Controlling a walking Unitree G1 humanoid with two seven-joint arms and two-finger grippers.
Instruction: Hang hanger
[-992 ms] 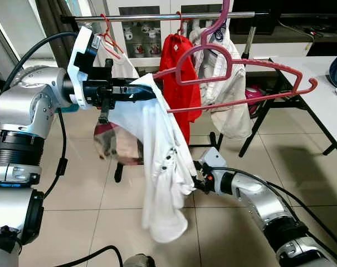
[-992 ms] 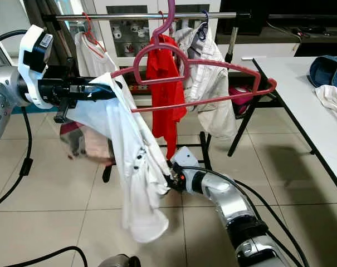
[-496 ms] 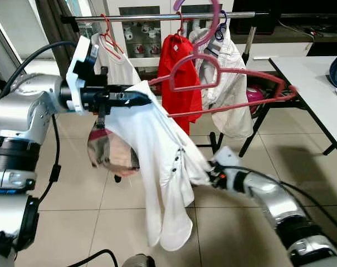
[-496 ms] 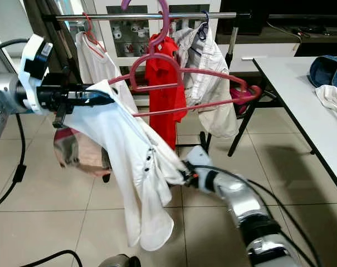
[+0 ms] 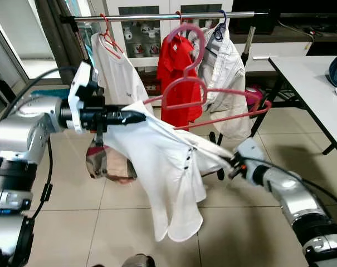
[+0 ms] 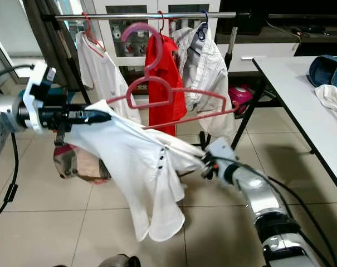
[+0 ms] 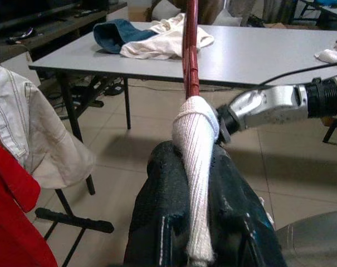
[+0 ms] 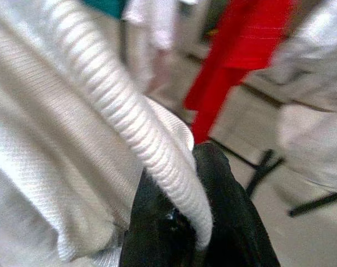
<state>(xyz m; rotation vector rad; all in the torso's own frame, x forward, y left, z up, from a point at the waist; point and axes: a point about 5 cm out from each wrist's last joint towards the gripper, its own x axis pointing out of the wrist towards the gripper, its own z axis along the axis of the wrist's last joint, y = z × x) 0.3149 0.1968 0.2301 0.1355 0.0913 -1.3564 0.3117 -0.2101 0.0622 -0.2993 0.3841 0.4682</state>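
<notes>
A pink hanger (image 5: 213,92) hangs in the air in front of the clothes rail (image 5: 157,16), its hook (image 5: 191,34) just below the bar. A white shirt (image 5: 168,167) drapes from its left arm. My left gripper (image 5: 136,116) is shut on that end of the hanger, over the shirt's ribbed collar (image 7: 195,133). My right gripper (image 5: 233,165) is low on the right, shut on the shirt's ribbed edge (image 8: 118,117), stretching the cloth sideways. In the left wrist view the red hanger arm (image 7: 190,50) runs straight out beyond the fingers (image 7: 162,189).
On the rail hang a white tee (image 5: 115,72), a red shirt (image 5: 179,67) and a pale shirt (image 5: 226,72). A grey table (image 5: 318,89) with clothes stands to the right. The rack's dark legs (image 5: 257,119) stand behind my right arm. Tiled floor lies below.
The hanger has come down and leftward, its hook now below the rail. My right gripper pulled the shirt's edge to the right, stretching it out. My left arm sank a little.
</notes>
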